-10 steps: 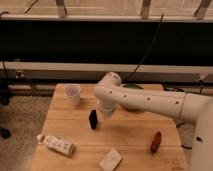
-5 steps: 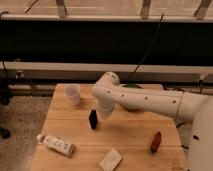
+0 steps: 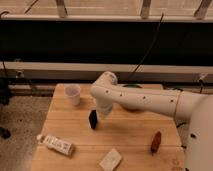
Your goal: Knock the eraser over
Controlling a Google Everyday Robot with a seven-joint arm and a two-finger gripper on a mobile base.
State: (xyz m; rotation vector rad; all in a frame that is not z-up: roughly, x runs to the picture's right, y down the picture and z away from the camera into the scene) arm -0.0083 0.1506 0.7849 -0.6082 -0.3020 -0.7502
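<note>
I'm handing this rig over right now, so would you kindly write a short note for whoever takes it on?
Gripper: above the table, just right of the eraser, hidden under the arm's wrist.
Eraser: standing upright near the middle of the wooden table, below and right of the white cup.
Done: the arm has reached the eraser.
Left: push it sideways so that it topples; it is not yet knocked over.
</note>
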